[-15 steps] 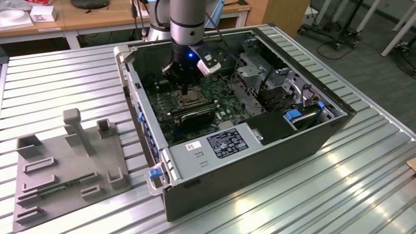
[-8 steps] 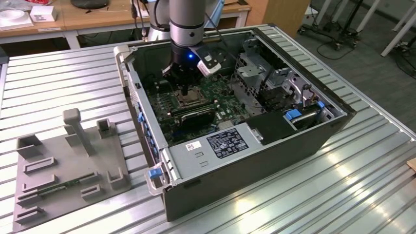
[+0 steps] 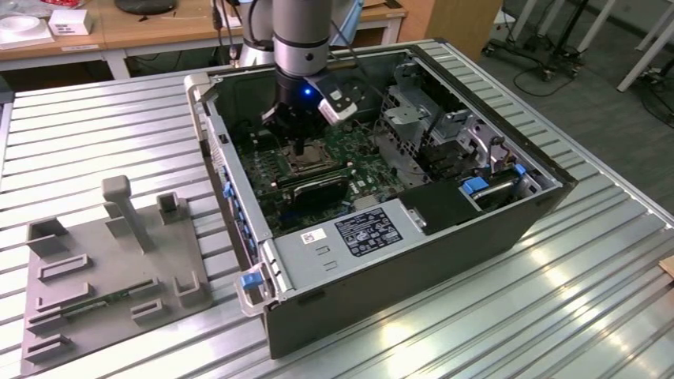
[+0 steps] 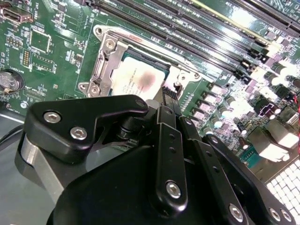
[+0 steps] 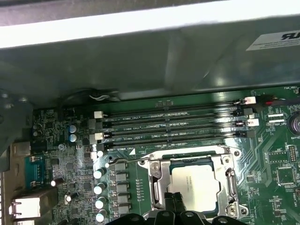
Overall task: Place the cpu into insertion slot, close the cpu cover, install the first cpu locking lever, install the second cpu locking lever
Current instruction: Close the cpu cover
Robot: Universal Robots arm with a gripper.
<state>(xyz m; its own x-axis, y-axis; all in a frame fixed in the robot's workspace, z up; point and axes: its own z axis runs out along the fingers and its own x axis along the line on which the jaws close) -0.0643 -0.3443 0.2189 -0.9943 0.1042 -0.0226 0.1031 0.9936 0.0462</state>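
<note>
the black gripper [image 4: 169,93], its fingers together, sits at the edge of the silvery square metal cover [image 4: 105,63] framing the pale grey square cpu [image 4: 143,82].

Black screw-studded gripper [image 4: 169,96], grey arm [image 3: 303,35]

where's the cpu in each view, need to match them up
exterior view: cpu on the board inside the case, under the tool.
second wrist view: pale square in the silvery frame, just past the tool.
first wrist view: same square, beside the tool.
shared landmark: the tool tip.
</note>
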